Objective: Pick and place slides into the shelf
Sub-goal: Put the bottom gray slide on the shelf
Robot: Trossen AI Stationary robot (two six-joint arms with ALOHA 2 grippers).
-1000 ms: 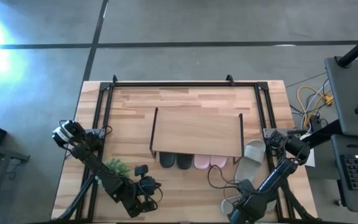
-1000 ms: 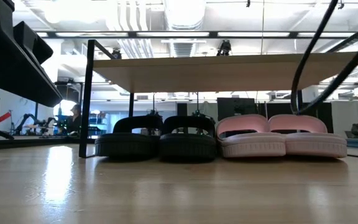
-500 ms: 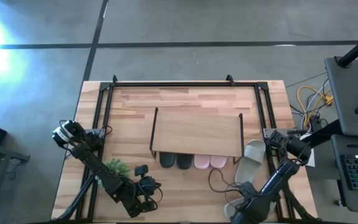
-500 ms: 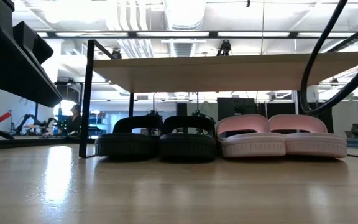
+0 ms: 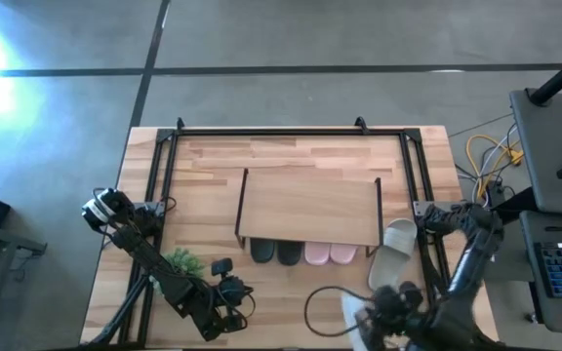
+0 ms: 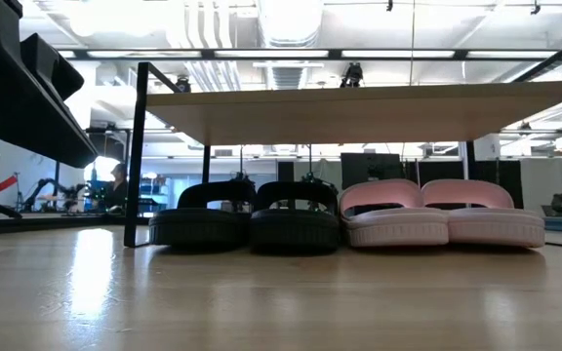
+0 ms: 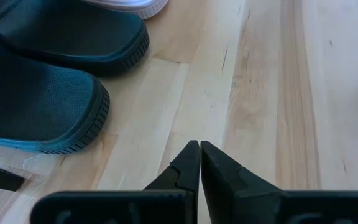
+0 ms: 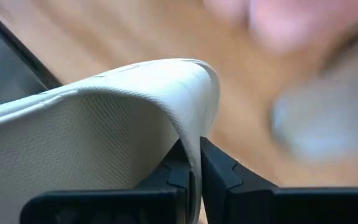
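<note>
The shelf (image 5: 310,207) stands mid-table. Beneath it, two black slides (image 5: 276,253) and two pale pink slides (image 5: 331,255) rest on their soles, also seen in the low view as black slides (image 6: 242,222) and pink slides (image 6: 442,216). One grey-beige slide (image 5: 394,252) lies on the table right of the shelf. My right gripper (image 5: 377,310) is near the table's front right, shut on another grey-beige slide (image 5: 355,314). My left gripper (image 5: 228,294) waits shut near the front edge, its tips (image 7: 199,155) just short of the black slides (image 7: 36,93). My right gripper pinches a thin curved edge (image 8: 197,134) of the grey-beige slide between its two fingers; it looks like the strap. The pale band arches over the fingertips (image 8: 180,167) and spreads away to one side. Whether the slide is clear of the table, I cannot tell.
A small green plant (image 5: 183,261) stands at the front left beside my left arm. Dark frame rails (image 5: 164,161) run along the table's left, far and right sides. A black cable (image 5: 315,310) loops over the wood in front of the shelf.
My right arm's forearm has swung toward the table's right edge and its wrist has turned. The grey-beige slide at the gripper has shifted with it near the front edge. The cable loop has slid toward the left and has left the low view.
</note>
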